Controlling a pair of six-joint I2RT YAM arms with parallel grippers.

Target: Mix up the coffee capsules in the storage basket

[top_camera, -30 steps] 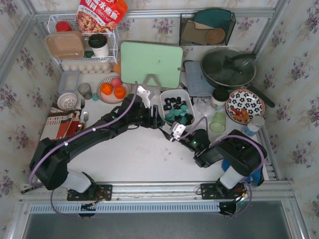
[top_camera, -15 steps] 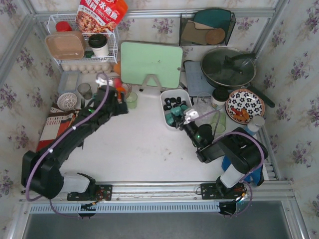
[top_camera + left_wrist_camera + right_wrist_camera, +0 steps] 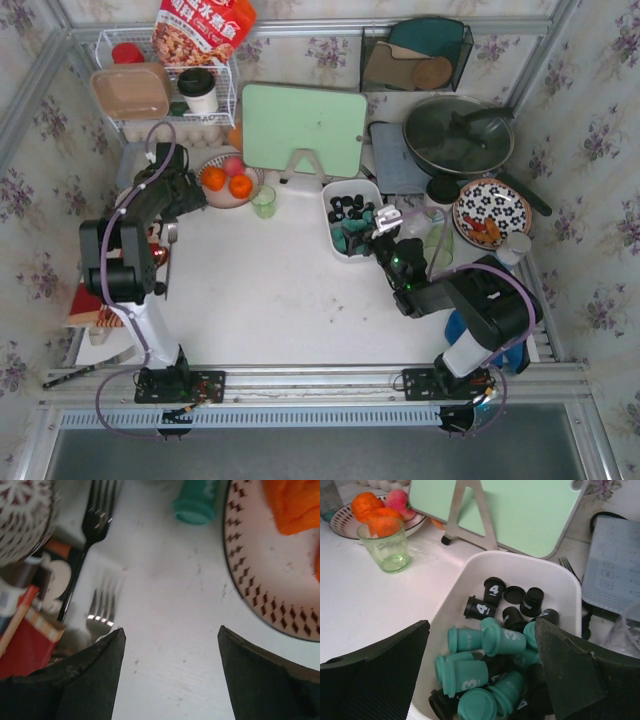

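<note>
Plainly the right claw (image 3: 481, 625) is the nearer one: it hangs with its jaws spread wide and empty over the near end of the storage basket (image 3: 451, 597). The basket's long axis runs straight ahead from it, so the coffee capsules (image 3: 504, 641) lie just below and ahead between its fingers, teal ones heaped nearest and black ones toward the far end. Meanwhile the left claw (image 3: 170, 630), likewise parted and holding nothing, is well apart at the left of the worktop (image 3: 165, 580), between the forks (image 3: 102, 612) and the fruit plate (image 3: 260, 605), so I judge the stirring falls to the right arm.
</note>
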